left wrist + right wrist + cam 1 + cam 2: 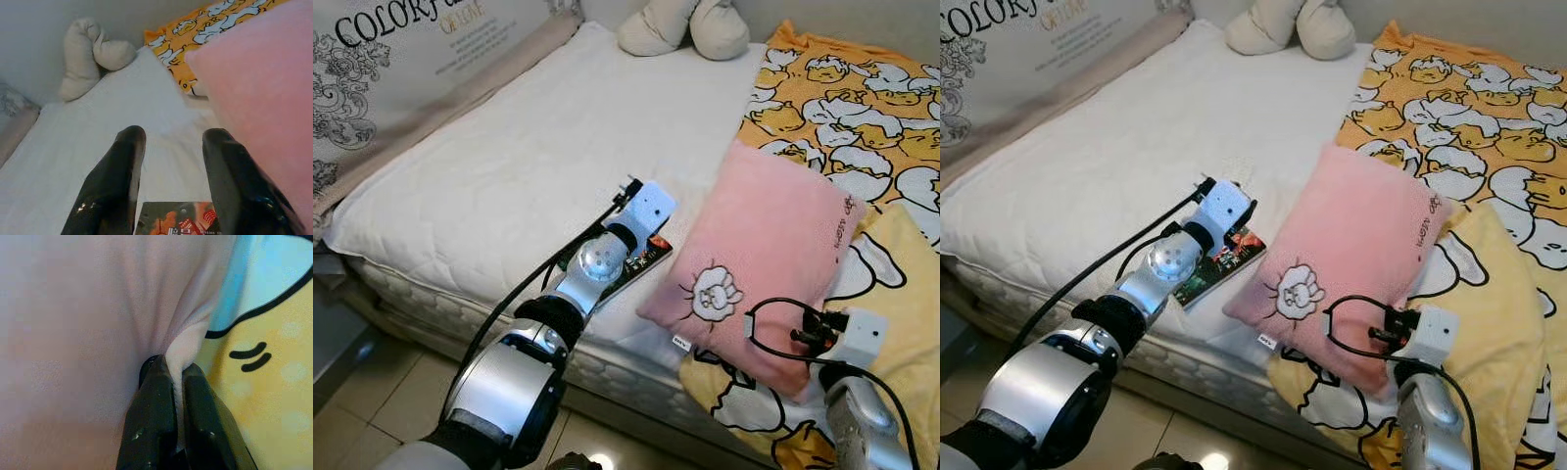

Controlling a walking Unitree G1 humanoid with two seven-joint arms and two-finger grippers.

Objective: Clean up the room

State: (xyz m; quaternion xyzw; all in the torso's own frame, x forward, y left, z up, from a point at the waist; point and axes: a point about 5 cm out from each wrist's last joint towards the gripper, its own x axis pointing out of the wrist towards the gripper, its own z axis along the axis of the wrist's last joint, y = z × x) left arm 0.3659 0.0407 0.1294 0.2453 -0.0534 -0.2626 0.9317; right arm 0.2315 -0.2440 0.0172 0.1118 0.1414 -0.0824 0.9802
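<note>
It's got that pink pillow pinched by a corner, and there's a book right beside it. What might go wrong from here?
1. The right gripper holds only a thin fold of the pink pillow, so the fabric may slip out when lifted.
2. The book lies at the mattress edge beside the pillow; dragging the pillow could knock it to the floor.
3. The left gripper hangs open over the book, and a poor grasp might push it off.

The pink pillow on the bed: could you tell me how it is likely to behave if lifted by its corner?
The pink pillow will probably sag, since the right pincer holds just a bunched fold of fabric at its edge. It looks plump and soft, so likely light for its size. It may drag across the yellow blanket beneath it.
</note>
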